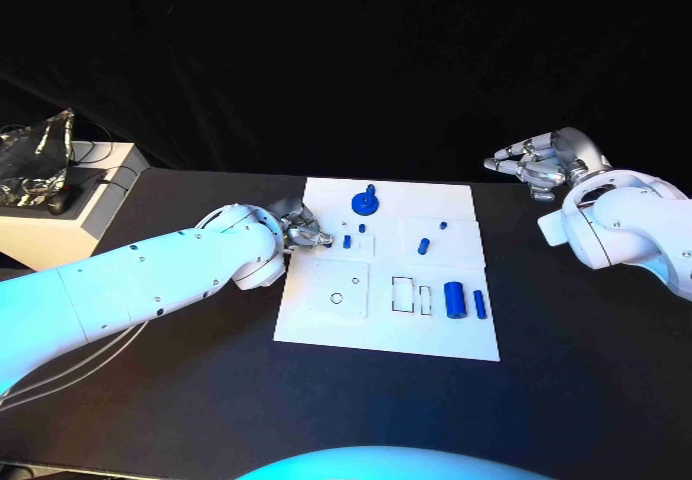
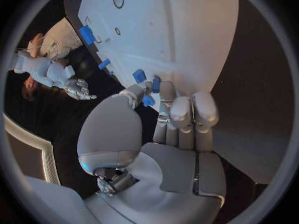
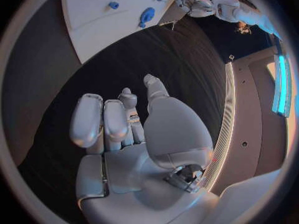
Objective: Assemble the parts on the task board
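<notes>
The white task board (image 1: 387, 325) lies in the middle of the black table. On it are a round blue part with a knob (image 1: 366, 203), several small blue pegs (image 1: 424, 245), a blue cylinder (image 1: 454, 299) and a blue bar (image 1: 479, 304). My left hand (image 1: 307, 232) is low over the board's far left part, fingers and thumb nearly closed. Its fingertips (image 2: 167, 88) are right beside small blue parts (image 2: 139, 75); whether they touch one I cannot tell. My right hand (image 1: 541, 160) hangs off the board's far right corner with its fingers (image 3: 102, 122) apart and nothing in them.
A square recess with a round hole (image 1: 336, 297) and narrow rectangular slots (image 1: 404, 293) are in the board's near half. A white box (image 1: 65, 215) with a crumpled silver bag (image 1: 36, 150) on it stands beyond the table's left edge.
</notes>
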